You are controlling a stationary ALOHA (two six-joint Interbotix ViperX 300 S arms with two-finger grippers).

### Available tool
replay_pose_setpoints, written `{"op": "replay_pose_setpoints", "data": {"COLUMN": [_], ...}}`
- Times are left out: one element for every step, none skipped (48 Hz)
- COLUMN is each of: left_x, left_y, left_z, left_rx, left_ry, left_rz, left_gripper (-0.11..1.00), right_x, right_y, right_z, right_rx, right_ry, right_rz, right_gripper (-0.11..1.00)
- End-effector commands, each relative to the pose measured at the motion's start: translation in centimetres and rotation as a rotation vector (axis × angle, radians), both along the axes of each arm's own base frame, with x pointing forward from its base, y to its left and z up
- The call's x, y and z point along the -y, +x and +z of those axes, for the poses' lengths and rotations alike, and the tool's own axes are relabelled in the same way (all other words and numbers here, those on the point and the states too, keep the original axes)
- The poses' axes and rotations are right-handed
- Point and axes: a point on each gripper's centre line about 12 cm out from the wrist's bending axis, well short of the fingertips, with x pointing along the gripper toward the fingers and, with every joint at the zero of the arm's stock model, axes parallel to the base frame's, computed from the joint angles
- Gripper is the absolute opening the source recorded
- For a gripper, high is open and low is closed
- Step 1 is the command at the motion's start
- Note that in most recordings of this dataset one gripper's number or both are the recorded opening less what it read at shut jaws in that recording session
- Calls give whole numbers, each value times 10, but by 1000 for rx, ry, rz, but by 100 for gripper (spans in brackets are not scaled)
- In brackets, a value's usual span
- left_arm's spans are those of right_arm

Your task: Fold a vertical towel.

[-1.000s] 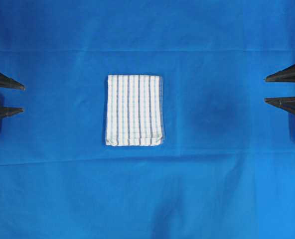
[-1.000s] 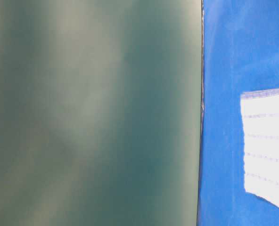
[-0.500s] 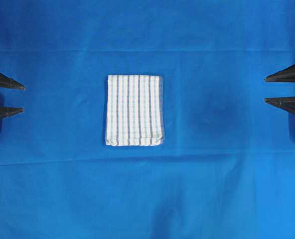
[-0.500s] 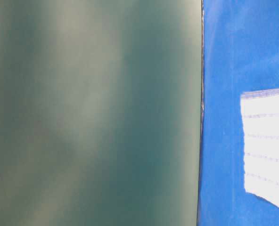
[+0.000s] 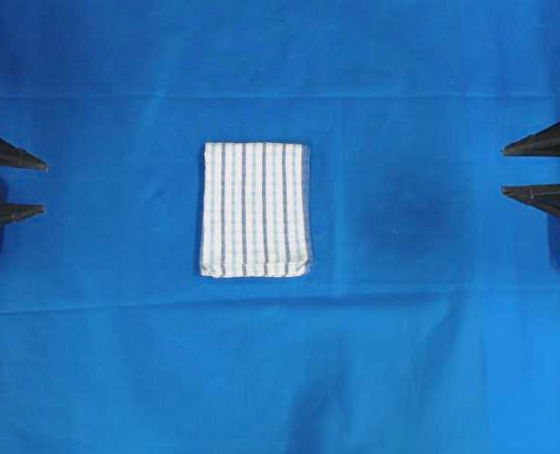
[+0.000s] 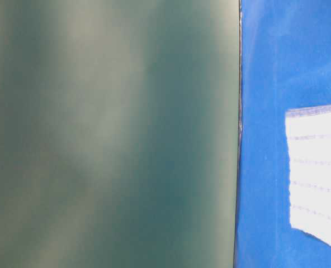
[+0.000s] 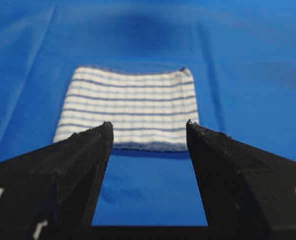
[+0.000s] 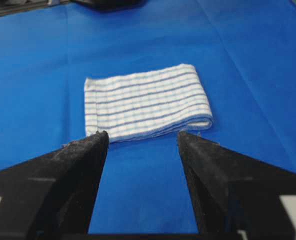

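Note:
The towel (image 5: 255, 209), white with thin light-blue and dark-blue stripes, lies folded into a small thick rectangle at the middle of the blue cloth. It also shows in the left wrist view (image 7: 130, 106), the right wrist view (image 8: 147, 101) and at the right edge of the table-level view (image 6: 316, 173). My left gripper (image 5: 43, 185) is open and empty at the left edge, well clear of the towel. My right gripper (image 5: 504, 169) is open and empty at the right edge, also well clear.
A big plain blue cloth (image 5: 403, 359) covers the whole table, with faint creases. A blurred grey-green surface (image 6: 109, 134) fills the left part of the table-level view. Dark equipment (image 8: 105, 4) sits at the far edge in the right wrist view.

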Motion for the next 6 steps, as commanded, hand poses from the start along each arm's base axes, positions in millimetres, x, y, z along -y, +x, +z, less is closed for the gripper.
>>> {"op": "replay_pose_setpoints", "data": {"left_x": [0, 0, 0, 0, 0, 0], "left_y": [1, 1, 1, 1, 1, 1], "left_z": [3, 3, 3, 3, 3, 3], "left_rx": [6, 6, 6, 6, 6, 6], "left_ry": [-1, -1, 0, 0, 0, -1], "left_rz": [2, 2, 2, 2, 2, 2], "left_gripper": [58, 58, 58, 58, 58, 58], "right_x": [1, 1, 1, 1, 1, 1], "right_y": [3, 3, 3, 3, 3, 3], "right_z": [3, 3, 3, 2, 3, 2], "right_rx": [0, 2, 0, -1, 0, -1], "right_ry": [3, 1, 1, 2, 3, 3], "right_rz": [-3, -2, -2, -2, -3, -3], "right_gripper": [61, 61, 61, 61, 61, 61]}}
